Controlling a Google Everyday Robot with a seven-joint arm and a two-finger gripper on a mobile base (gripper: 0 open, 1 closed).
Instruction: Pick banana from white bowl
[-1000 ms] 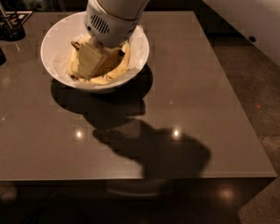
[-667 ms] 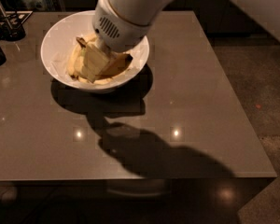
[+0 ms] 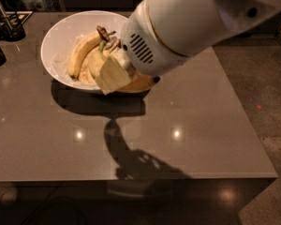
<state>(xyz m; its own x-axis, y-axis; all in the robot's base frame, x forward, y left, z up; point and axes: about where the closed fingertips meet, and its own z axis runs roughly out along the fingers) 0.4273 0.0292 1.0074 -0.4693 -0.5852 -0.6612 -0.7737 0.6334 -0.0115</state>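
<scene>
Dim glare; gripper over white bowl

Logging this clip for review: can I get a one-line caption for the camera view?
Gripper low over the bananas in the white bowl on a brown table.

Bowl: 1, white, at 11 o'clock on table.
Bananas: at least 3 countable, in bowl; any further ones hidden behind arm.
Gripper: 1, at bowl's 5 o'clock.
Table: 1.
Dark items: 2, at table's 10 o'clock corner, kind unclear.
</scene>
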